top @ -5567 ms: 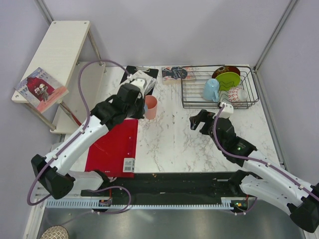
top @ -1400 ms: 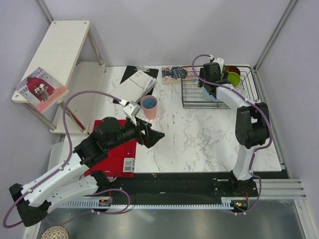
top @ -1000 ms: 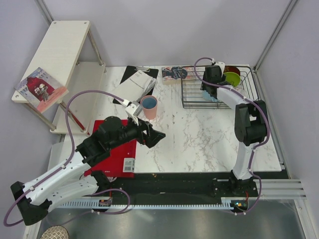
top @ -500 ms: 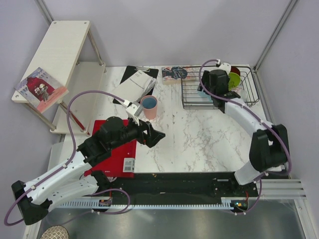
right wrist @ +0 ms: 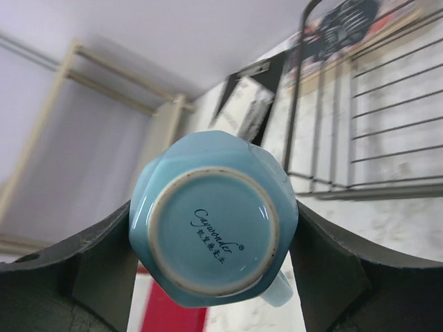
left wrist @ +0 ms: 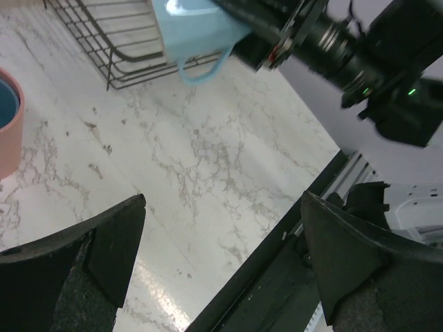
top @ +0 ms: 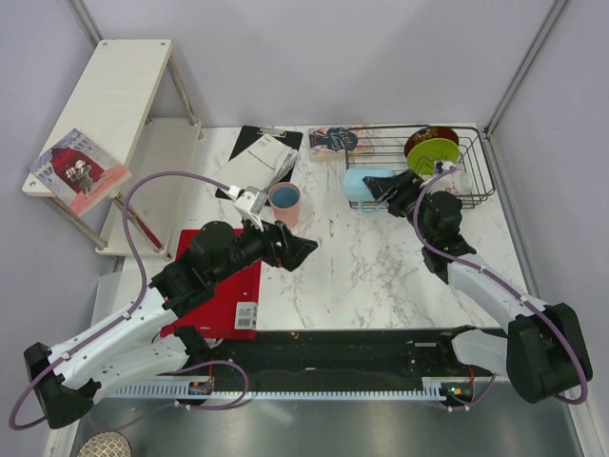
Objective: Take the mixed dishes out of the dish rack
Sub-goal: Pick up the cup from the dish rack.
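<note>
Mug (top: 363,183) lies sideways, clasped by the right gripper (top: 383,193) — mouth toward frame left, above the dish rack (top: 481,197)'s lower-left corner.

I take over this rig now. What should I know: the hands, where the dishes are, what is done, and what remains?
Left hand: open, empty, over the table near the pink cup.
Right hand: shut on the mug, lifted at the front left corner of the rack.
Done: the pink cup stands upright on the table; it is blue inside, likely a second cup nested in it.
In the rack: green plate and red plate, on edge at the back; a small pale dish on the right, partly hidden.
Left: set the mug down, then unload the rest.
</note>
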{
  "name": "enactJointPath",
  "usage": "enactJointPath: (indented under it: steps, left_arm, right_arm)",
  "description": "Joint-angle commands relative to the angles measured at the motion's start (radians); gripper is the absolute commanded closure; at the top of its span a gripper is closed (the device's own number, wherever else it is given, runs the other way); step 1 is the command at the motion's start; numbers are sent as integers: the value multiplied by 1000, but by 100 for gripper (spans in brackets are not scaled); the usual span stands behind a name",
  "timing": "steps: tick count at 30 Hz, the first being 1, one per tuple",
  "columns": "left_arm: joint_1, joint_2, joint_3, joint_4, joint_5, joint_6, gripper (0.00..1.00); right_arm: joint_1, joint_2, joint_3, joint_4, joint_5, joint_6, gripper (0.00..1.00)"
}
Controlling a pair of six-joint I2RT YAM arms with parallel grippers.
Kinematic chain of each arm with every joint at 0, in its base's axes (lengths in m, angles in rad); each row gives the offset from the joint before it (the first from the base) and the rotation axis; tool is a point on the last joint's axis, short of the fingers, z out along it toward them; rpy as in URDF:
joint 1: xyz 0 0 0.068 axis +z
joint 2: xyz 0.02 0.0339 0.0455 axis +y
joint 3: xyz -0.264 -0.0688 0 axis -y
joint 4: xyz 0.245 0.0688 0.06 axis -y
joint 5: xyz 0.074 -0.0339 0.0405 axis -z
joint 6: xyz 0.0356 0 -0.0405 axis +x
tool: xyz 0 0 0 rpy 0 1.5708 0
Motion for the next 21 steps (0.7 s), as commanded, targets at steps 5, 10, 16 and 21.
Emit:
enactJointPath:
  steps: [5,10,16,21]
  left_arm:
    - [5,-80,-99,401,41,-97,1]
    - [9,-25,-148,507,123,-140,1]
    - [9,89,-125,599,226,-190,9]
    - [9,150,-116,605,223,-198,11]
  right_arm:
    - [5,20,-269,1058,-241,559,100]
    - [60,15,-383,1233,-242,615,100]
    - [170,-49,-452,1169,-212,506,100]
    - [184,-74,-454,1171,-213,499,100]
